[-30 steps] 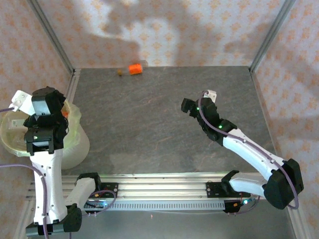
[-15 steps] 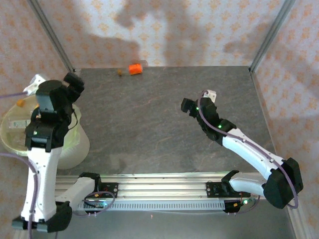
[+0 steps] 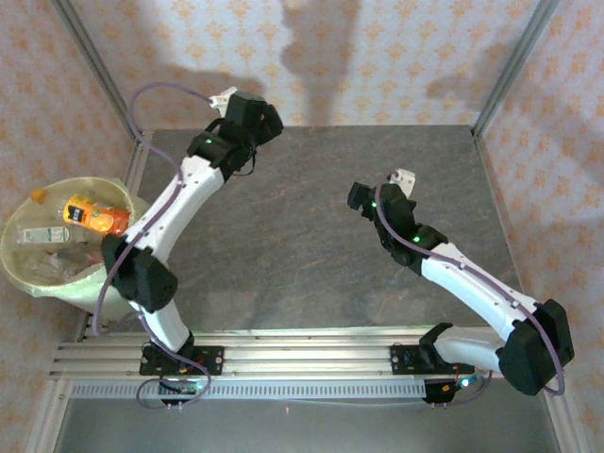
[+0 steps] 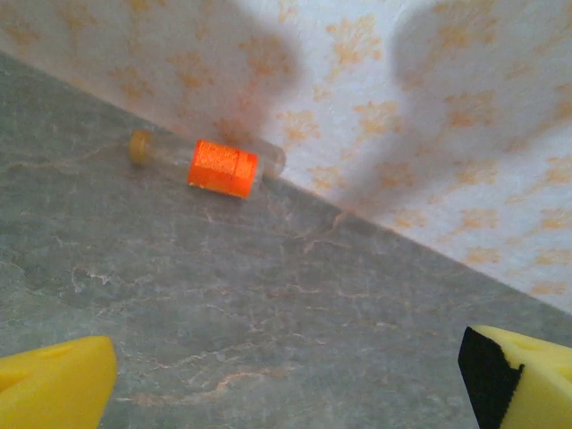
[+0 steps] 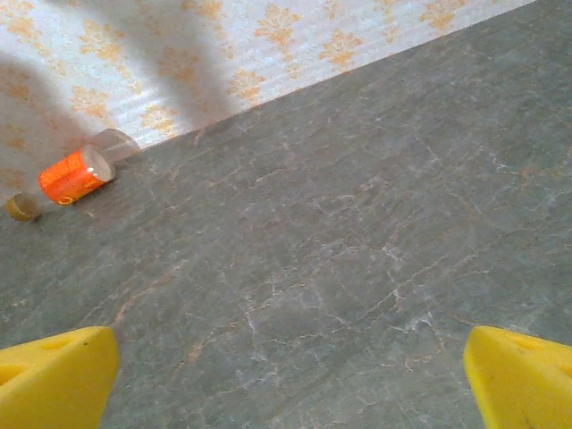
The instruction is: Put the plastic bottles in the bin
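One bottle with an orange label lies flat on the table, right by the back wall. Other bottles sit in the bin. The left gripper and right gripper are wide open, holding nothing.

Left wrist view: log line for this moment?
left gripper open, empty | right gripper open, empty | clear orange-labelled plastic bottle lying by wall

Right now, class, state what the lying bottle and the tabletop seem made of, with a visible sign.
Bottle: probably clear plastic; see-through either side of its orange label. Tabletop: matte grey stone or imitation; pale veins.
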`<control>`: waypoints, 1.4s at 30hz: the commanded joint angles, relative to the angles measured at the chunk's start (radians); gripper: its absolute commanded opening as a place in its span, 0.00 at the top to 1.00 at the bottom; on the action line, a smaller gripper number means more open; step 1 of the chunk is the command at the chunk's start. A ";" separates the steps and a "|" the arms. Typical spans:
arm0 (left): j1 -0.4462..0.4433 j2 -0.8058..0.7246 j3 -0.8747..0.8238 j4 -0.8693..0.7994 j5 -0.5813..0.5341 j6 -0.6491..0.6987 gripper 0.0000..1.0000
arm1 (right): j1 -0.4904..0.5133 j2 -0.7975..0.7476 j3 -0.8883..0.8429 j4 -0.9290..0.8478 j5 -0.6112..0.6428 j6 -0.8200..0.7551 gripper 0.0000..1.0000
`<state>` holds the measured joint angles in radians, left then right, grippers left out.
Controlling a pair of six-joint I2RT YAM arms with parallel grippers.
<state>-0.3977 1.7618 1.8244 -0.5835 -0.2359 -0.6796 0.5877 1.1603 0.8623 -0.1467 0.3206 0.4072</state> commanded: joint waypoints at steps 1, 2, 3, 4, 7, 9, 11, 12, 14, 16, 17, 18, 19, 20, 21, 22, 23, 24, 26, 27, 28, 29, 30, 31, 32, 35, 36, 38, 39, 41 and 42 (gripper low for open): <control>0.005 0.036 0.063 0.044 -0.098 0.020 0.00 | -0.010 -0.018 0.002 -0.049 0.060 0.013 0.01; 0.008 0.059 0.067 0.060 -0.111 0.030 0.00 | -0.012 -0.022 -0.002 -0.046 0.061 0.013 0.01; 0.012 0.084 0.071 0.082 -0.123 0.044 0.00 | -0.014 -0.027 -0.008 -0.039 0.061 0.018 0.01; 0.019 0.115 0.078 0.099 -0.131 0.058 0.00 | -0.017 -0.030 -0.013 -0.029 0.058 0.026 0.01; 0.056 0.224 0.120 0.140 -0.105 0.101 0.00 | -0.020 -0.035 -0.008 -0.021 0.039 0.058 0.01; 0.089 0.301 0.168 0.169 -0.056 0.139 0.00 | -0.019 -0.037 -0.012 -0.002 0.009 0.075 0.01; 0.114 0.377 0.219 0.195 -0.017 0.224 0.00 | -0.020 -0.032 -0.019 0.018 -0.022 0.068 0.01; 0.122 0.412 0.246 0.208 -0.005 0.267 0.00 | -0.020 -0.027 -0.021 0.028 -0.040 0.059 0.01; 0.134 0.480 0.298 0.227 0.003 0.340 0.00 | -0.020 -0.016 -0.022 0.041 -0.065 0.030 0.01; 0.155 0.551 0.371 0.223 0.046 0.382 0.00 | -0.020 -0.003 -0.016 0.045 -0.075 -0.001 0.01; 0.167 0.597 0.430 0.189 0.061 0.372 0.00 | -0.020 0.005 -0.010 0.046 -0.075 -0.016 0.01; 0.180 0.642 0.498 0.148 0.069 0.345 0.00 | -0.019 0.013 -0.005 0.047 -0.075 -0.029 0.01; 0.191 0.685 0.557 0.119 0.082 0.323 0.00 | -0.019 0.018 0.000 0.049 -0.071 -0.037 0.01; 0.201 0.727 0.614 0.099 0.099 0.311 0.00 | -0.020 0.018 0.005 0.050 -0.069 -0.042 0.01; 0.209 0.763 0.661 0.097 0.104 0.305 0.00 | -0.020 0.030 0.011 0.050 -0.068 -0.048 0.01; 0.214 0.791 0.693 0.108 0.104 0.304 0.00 | -0.020 0.046 0.015 0.050 -0.068 -0.052 0.01; 0.223 0.820 0.723 0.128 0.109 0.305 0.00 | -0.019 0.052 0.019 0.051 -0.066 -0.056 0.01; 0.236 0.843 0.745 0.159 0.134 0.307 0.00 | -0.020 0.057 0.021 0.052 -0.065 -0.059 0.01; 0.260 0.888 0.780 0.232 0.223 0.310 0.00 | -0.020 0.067 0.020 0.058 -0.063 -0.068 0.01; 0.273 0.913 0.804 0.255 0.266 0.311 0.00 | -0.020 0.070 0.019 0.063 -0.064 -0.071 0.01; 0.283 0.943 0.839 0.271 0.306 0.312 0.00 | -0.020 0.076 0.015 0.071 -0.064 -0.075 0.01; 0.294 0.971 0.874 0.280 0.342 0.316 0.00 | -0.020 0.081 0.014 0.080 -0.066 -0.079 0.01; 0.303 0.998 0.901 0.293 0.372 0.322 0.00 | -0.020 0.087 0.012 0.087 -0.068 -0.081 0.01; 0.311 1.020 0.926 0.308 0.404 0.332 0.00 | -0.020 0.096 0.013 0.093 -0.068 -0.083 0.01; 0.314 1.039 0.940 0.327 0.426 0.343 0.00 | -0.020 0.103 0.014 0.100 -0.069 -0.081 0.01; 0.316 1.071 0.943 0.399 0.461 0.380 0.00 | -0.020 0.128 0.014 0.134 -0.086 -0.081 0.01; 0.316 1.080 0.945 0.421 0.468 0.390 0.00 | -0.020 0.136 0.014 0.145 -0.095 -0.085 0.01; 0.315 1.108 0.970 0.459 0.472 0.395 0.00 | -0.020 0.160 0.021 0.168 -0.125 -0.094 0.01; 0.315 1.132 1.001 0.464 0.481 0.391 0.00 | -0.020 0.176 0.027 0.176 -0.141 -0.097 0.01; 0.315 1.170 1.052 0.444 0.491 0.395 0.00 | -0.020 0.204 0.042 0.190 -0.177 -0.097 0.01; 0.317 1.174 1.050 0.433 0.496 0.402 0.00 | -0.020 0.219 0.051 0.195 -0.192 -0.097 0.01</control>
<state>-0.0727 2.9227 2.8147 -0.1959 0.2108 -0.3126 0.5720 1.3479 0.8665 -0.0071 0.1837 0.3275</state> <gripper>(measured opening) 0.993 0.992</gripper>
